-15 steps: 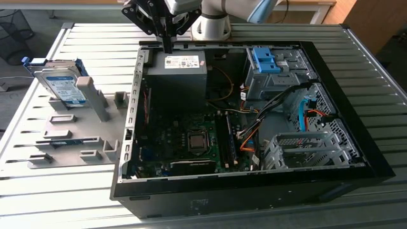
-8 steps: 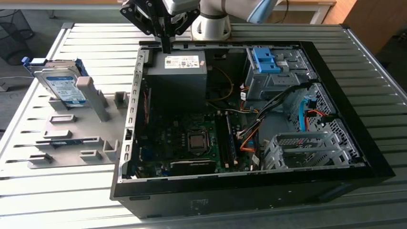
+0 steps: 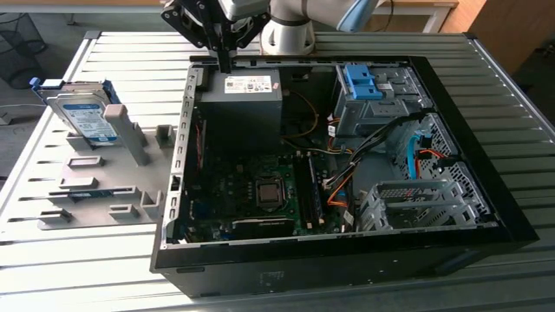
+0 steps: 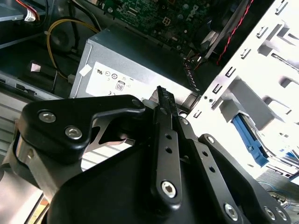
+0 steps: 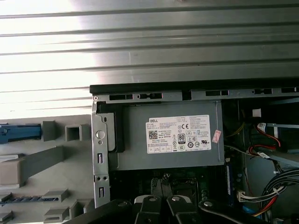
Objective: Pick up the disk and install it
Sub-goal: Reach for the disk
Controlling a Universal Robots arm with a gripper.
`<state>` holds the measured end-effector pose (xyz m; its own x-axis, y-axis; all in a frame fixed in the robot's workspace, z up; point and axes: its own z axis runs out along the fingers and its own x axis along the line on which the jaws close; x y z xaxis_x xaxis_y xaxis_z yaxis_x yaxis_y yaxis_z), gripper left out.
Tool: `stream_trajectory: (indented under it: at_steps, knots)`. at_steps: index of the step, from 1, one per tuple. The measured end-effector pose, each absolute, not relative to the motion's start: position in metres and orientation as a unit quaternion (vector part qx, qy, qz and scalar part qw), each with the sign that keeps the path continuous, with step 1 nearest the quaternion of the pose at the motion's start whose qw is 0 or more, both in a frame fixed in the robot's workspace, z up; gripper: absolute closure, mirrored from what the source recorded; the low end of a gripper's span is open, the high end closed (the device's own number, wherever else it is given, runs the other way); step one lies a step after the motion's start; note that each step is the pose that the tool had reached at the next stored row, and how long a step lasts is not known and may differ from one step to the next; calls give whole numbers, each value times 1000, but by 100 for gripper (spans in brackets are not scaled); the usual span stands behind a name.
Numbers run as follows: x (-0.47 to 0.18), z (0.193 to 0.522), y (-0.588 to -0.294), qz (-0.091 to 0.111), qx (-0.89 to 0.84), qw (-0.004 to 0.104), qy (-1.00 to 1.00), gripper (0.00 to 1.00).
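The disk (image 3: 84, 118) stands on edge in a grey fixture (image 3: 95, 175) on the exterior view's left, outside the computer case; it is a silver drive with a white-and-blue label and a blue frame. My gripper (image 3: 225, 67) hangs shut and empty over the case's far wall, by the grey power supply (image 3: 242, 101). It is well apart from the disk, toward the exterior view's right. In the second wrist view the black fingers (image 4: 162, 100) lie pressed together above the power supply (image 4: 135, 65). The first wrist view looks down on the power supply (image 5: 170, 140).
The open black computer case (image 3: 485, 214) fills the middle of the slatted metal table (image 3: 130, 58). Inside are a motherboard (image 3: 260, 195), cables, a drive bay with a blue clip (image 3: 362, 81) and a metal cage (image 3: 416, 201). The arm's base (image 3: 286, 36) stands behind.
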<state>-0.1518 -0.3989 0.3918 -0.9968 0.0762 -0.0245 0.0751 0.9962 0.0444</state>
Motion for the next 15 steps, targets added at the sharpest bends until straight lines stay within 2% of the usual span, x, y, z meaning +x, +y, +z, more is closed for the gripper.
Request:
stream_trajectory:
  at_steps: [15]
  knots:
    - [-158, 391, -399, 22, 38, 13, 999, 89]
